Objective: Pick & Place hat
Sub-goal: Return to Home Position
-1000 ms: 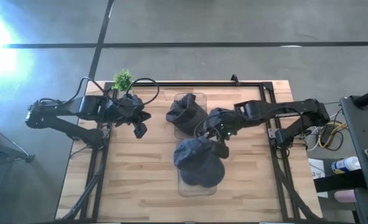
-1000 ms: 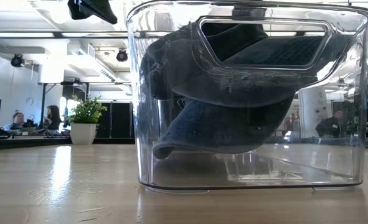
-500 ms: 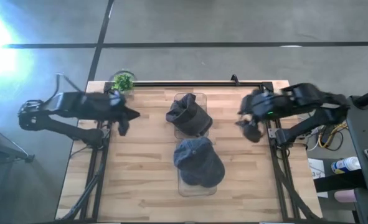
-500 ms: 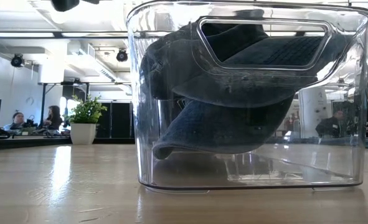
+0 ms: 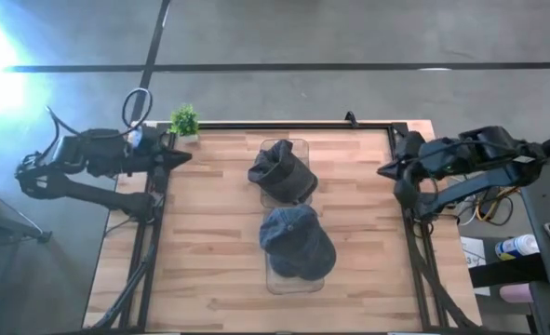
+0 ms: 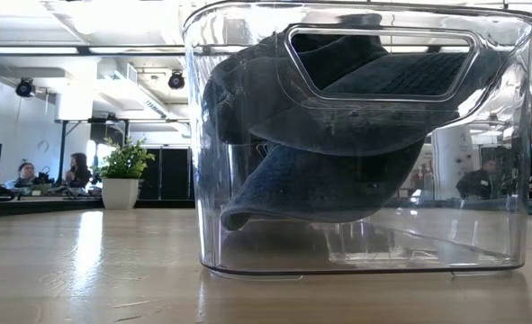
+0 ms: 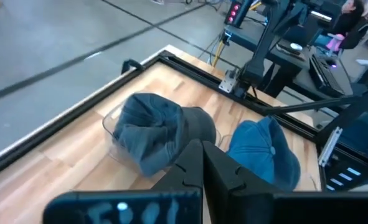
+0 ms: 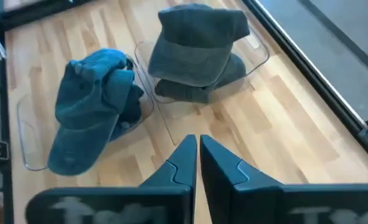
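A blue hat [image 5: 298, 244] lies crown up in the near clear bin [image 5: 273, 277], bulging above its rim; the low view shows it through the bin's wall [image 6: 338, 171]. A dark grey hat [image 5: 282, 172] sits in the far clear bin [image 5: 301, 144]. My left gripper [image 5: 183, 155] is shut at the table's far left edge, fingertips together in its wrist view [image 7: 202, 155]. My right gripper [image 5: 383, 171] is shut at the table's right edge [image 8: 197, 149]. Both grippers are well away from the hats.
A small potted plant [image 5: 183, 119] stands at the table's far left corner. A black frame rail [image 5: 293, 125] runs along the far edge and down both sides. Bare wood lies on either side of the bins. People sit in the room behind [image 6: 27, 171].
My right gripper has drawn back from the blue hat in the near bin toward the table's right edge. My left gripper has pulled back from beside the far bin toward the table's left edge. The hats stay in their bins.
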